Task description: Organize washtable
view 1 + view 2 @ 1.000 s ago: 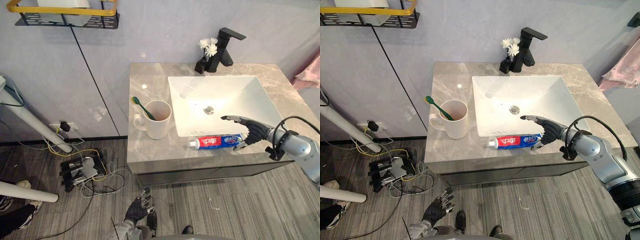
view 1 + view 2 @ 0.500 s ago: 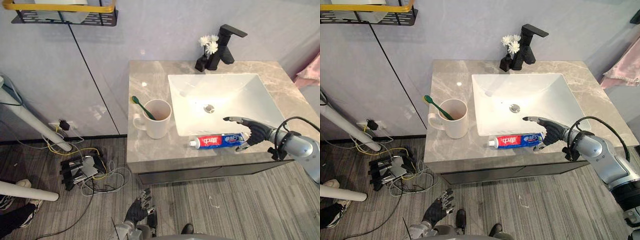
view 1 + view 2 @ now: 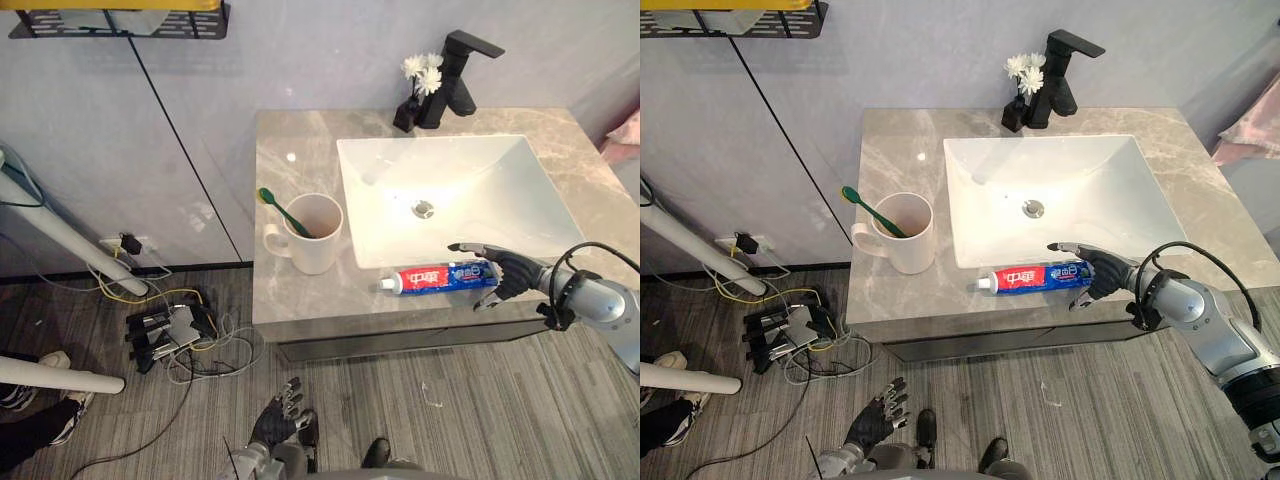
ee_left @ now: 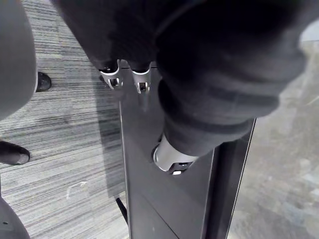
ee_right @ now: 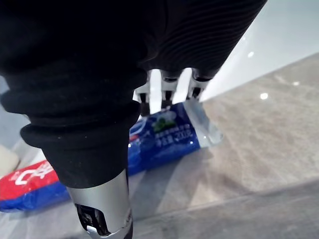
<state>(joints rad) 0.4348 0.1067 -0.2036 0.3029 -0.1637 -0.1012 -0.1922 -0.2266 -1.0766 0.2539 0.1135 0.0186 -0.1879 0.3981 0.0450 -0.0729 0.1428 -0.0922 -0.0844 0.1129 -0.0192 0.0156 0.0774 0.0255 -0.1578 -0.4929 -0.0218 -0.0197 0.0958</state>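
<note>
The left hand (image 3: 277, 420) hangs low over the floor (image 3: 450, 400) in front of the bench (image 3: 295, 300), fingers loosely spread and holding nothing. Near the bench's front left corner a white mug (image 3: 315, 240) stands with a green toothbrush (image 3: 283, 211) leaning out, its lower end hidden inside. The toothpaste tube (image 3: 440, 277) lies flat along the front edge, just before the sink (image 3: 520, 190), and at its crimped right end the right hand (image 3: 508, 272) reaches with fingers straight above and thumb apart below, not closed on it; whether it touches is hard to make out.
</note>
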